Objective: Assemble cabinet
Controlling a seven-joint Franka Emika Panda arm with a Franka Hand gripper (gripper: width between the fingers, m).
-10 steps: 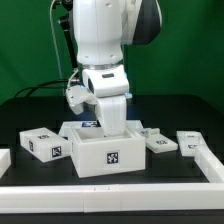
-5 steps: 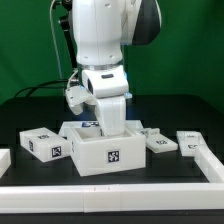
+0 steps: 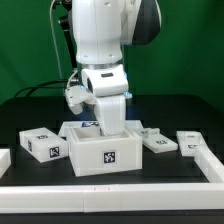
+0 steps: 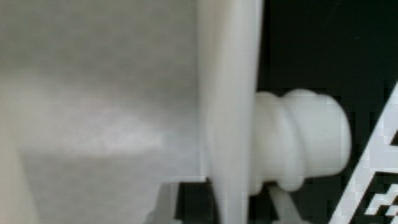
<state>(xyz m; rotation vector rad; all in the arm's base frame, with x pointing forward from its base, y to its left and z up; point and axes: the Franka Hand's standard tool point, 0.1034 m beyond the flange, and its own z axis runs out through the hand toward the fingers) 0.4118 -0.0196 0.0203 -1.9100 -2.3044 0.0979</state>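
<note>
The cabinet [image 3: 106, 153], a white box with a tag on its front, stands at the middle of the black table. My gripper [image 3: 112, 124] reaches down from above into its top, and its fingertips are hidden behind the front wall. In the wrist view a thin white wall of the cabinet [image 4: 228, 90] runs straight between the dark fingers [image 4: 192, 196], which sit close on either side of it. A ridged white knob [image 4: 304, 135] sticks out of that wall, with part of a tag [image 4: 381, 150] beside it.
A small tagged block [image 3: 42, 144] lies at the exterior view's left of the cabinet. Another tagged block [image 3: 160, 142] and a flat tagged piece [image 3: 190, 141] lie at its right. A low white rail [image 3: 110, 190] borders the front and sides.
The cabinet has shifted slightly toward the exterior view's left as the gripper closed. The other parts have not moved.
</note>
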